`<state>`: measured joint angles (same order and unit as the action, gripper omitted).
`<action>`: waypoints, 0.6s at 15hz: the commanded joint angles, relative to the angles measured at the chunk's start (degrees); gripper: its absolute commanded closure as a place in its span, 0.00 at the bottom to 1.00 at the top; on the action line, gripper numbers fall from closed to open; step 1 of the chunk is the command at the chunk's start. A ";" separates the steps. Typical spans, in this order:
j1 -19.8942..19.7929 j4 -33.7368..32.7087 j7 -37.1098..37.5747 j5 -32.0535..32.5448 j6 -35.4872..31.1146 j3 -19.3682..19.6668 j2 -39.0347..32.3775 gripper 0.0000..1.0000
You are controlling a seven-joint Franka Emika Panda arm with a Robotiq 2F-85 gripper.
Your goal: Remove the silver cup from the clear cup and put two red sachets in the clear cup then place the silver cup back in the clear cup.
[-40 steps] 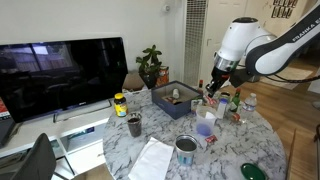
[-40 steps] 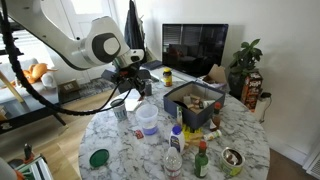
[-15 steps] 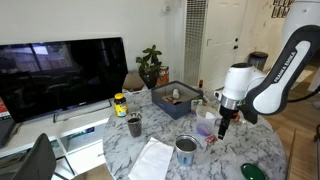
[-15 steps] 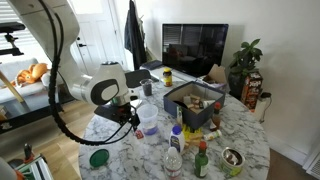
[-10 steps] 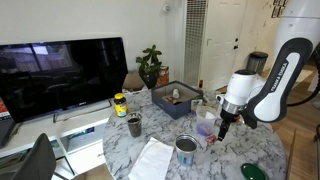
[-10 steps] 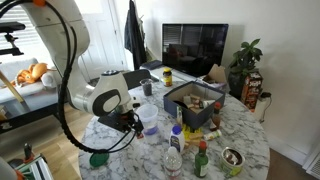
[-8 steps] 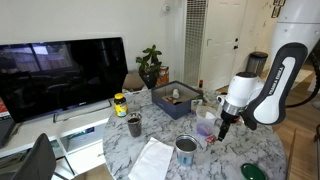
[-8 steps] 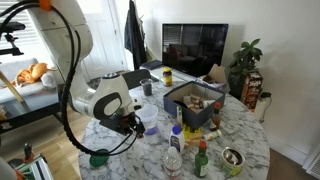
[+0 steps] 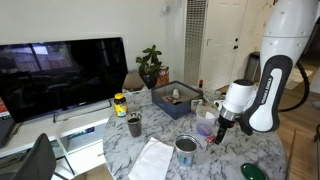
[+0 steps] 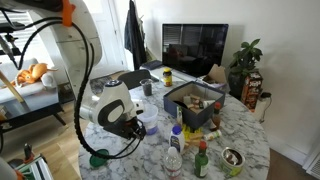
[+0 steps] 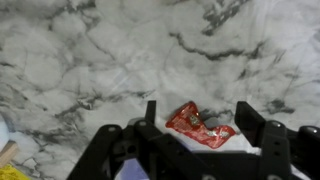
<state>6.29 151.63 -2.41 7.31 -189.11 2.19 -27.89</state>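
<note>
One red sachet (image 11: 200,126), small, flat and crinkled, with some white print: lies on the white, grey-veined marble counter (image 11: 90,60) between the two black fingers (image 11: 150,115) of the end effector (image 11: 198,112). The jaws are spread, one at each side of the packet and not clenched on it. Whether either pad touches it cannot be told.

Change since 2.7 seconds ago: the end effector hung high by the blue bin (image 9: 174,108) then. It has now come down to the counter top, and the white arm stands more upright than a second ago. Both cups stand where they stood.

One clear cup (image 9: 205,127), a translucent plastic tumbler with a lavender tint: upright, just beside the lowered end effector (image 9: 219,132) in both exterior views (image 10: 150,119).

One silver cup (image 9: 185,150), a short shiny metal cylinder: upright on the counter, out of the clear cup and apart from it, also in an exterior view (image 10: 233,160).

Views compared: the wrist view best shows the finger spacing. The exterior views alone show the cups, a small dark mug (image 9: 134,126) and a round green lid (image 10: 98,158); there the end effector (image 10: 137,130) is large enough to show its jaws.
</note>
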 commanded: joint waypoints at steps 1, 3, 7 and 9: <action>3.06 -2.43 -1.40 -1.91 -3.10 2.10 -4.25 0.22; 4.00 -3.24 -1.49 -2.28 -3.69 2.84 -5.21 0.35; 4.93 -3.72 -1.64 -2.48 -3.78 3.20 -5.70 0.66; 5.20 -3.66 -1.73 -2.69 -3.77 3.42 -5.25 0.82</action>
<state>9.99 148.82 -2.60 6.30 -191.45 4.42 -31.30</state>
